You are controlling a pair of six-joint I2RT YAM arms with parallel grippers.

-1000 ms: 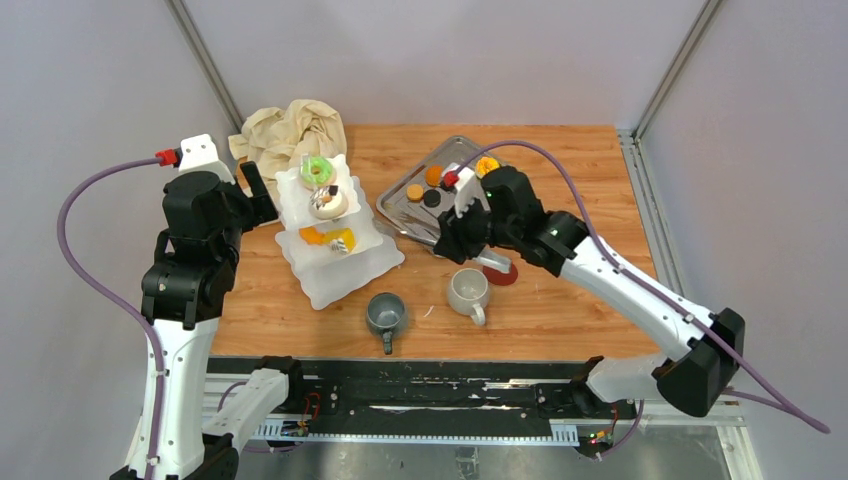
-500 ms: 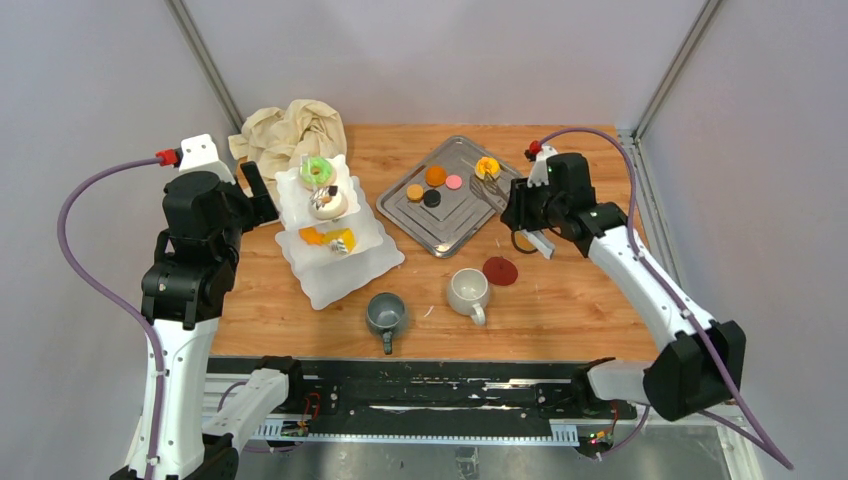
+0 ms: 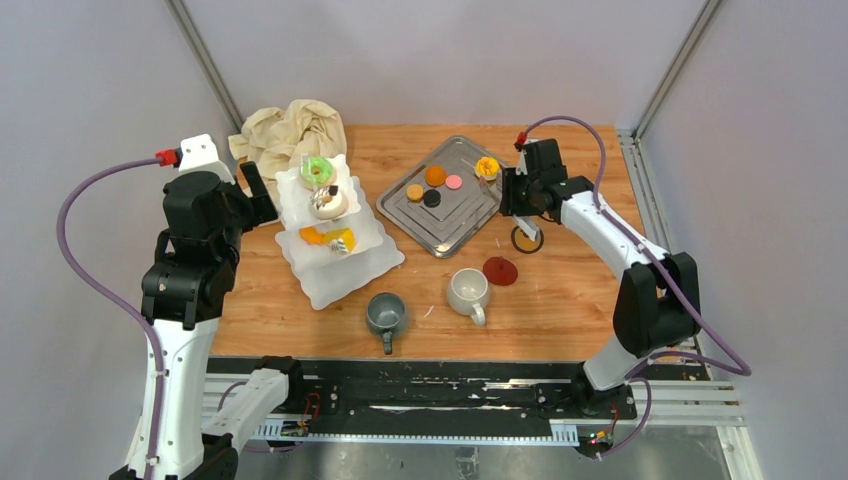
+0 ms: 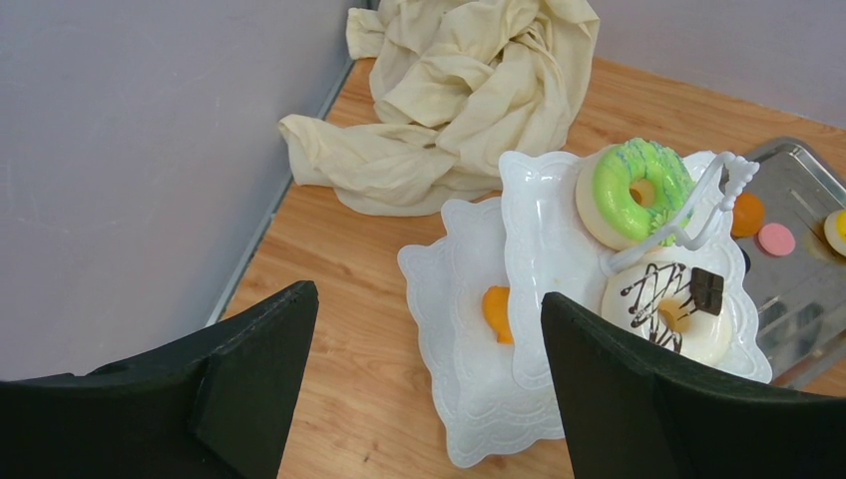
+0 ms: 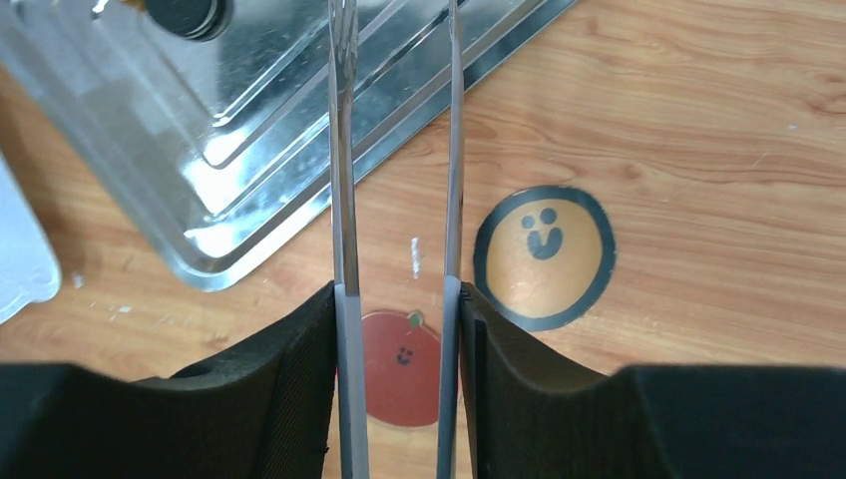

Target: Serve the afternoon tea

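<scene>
The white three-tier stand [image 3: 372,262] holds a green ring doughnut [image 3: 317,170], a chocolate-drizzled white doughnut [image 3: 328,202] and orange and yellow pastries [image 3: 328,238]. Orange [image 3: 435,175], pink [image 3: 454,182], black [image 3: 432,198] and yellow [image 3: 487,167] pastries lie on the steel tray [image 3: 455,225]. The grey mug [image 3: 386,313] and the white mug [image 3: 467,290] stand near the front. My left gripper [image 3: 255,190] is open and empty, left of the stand [image 4: 479,399]. My right gripper [image 3: 510,195] holds steel tongs [image 5: 344,200], which point over the tray's right edge [image 5: 249,130].
A beige cloth [image 3: 290,135] lies at the back left. An orange smiley coaster [image 3: 527,239] and a red apple coaster [image 3: 500,271] lie on the wood, right of the white mug. Both coasters show under the tongs in the right wrist view, orange [image 5: 544,254] and red [image 5: 399,364].
My right arm has swung from over the tray's near edge to the right and back, taking the tongs to the tray's right edge and uncovering the orange coaster. The left arm has not moved.
</scene>
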